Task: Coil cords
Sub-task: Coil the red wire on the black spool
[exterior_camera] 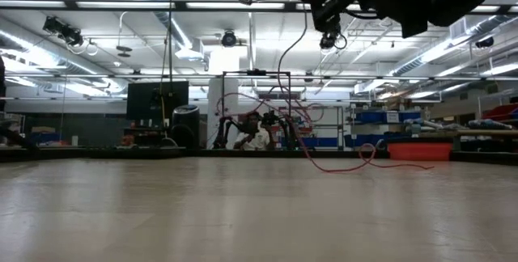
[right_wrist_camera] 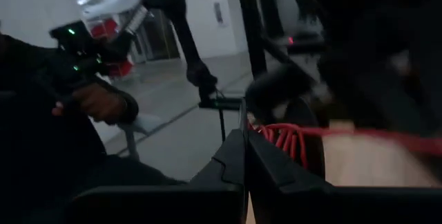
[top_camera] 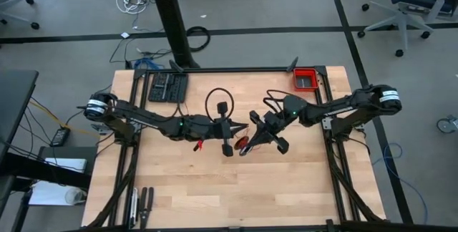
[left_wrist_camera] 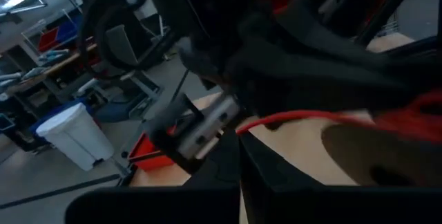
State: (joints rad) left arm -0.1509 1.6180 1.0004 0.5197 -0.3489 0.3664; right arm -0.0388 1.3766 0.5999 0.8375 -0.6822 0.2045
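Red cord (top_camera: 242,144) was the thing both arms had gathered over, near the middle of the wooden surface (top_camera: 215,189). Going from the left, the left arm reached in high from the surface's left edge, stretched nearly flat and long, so that its hand (top_camera: 227,140) met the other at the centre. A short red tail (top_camera: 200,145) showed just beside that forearm. Whether the closed left hand had the cord in it could not be told; its wrist view showed only a taut red strand (left_wrist_camera: 304,118) running across in front of dark blurred parts.

Between the two hands the cord sat bunched in a small red bundle, which seemed to be held off the surface: the low view showed both hands up at the top of the picture and a thin red line (exterior_camera: 356,165) trailing down and lying loose on the wood behind. That height probably kept the loops free to be wound without dragging.

Further right, the right arm came in from the right edge, elbow bent, its hand (top_camera: 259,140) turned toward the bundle. Red loops (right_wrist_camera: 283,137) appeared stacked just past its fingers (right_wrist_camera: 276,175), but whether that hand was grasping them could not be told. A black cable loop (top_camera: 217,103) and a red bin (top_camera: 306,79) lay apart from the work.
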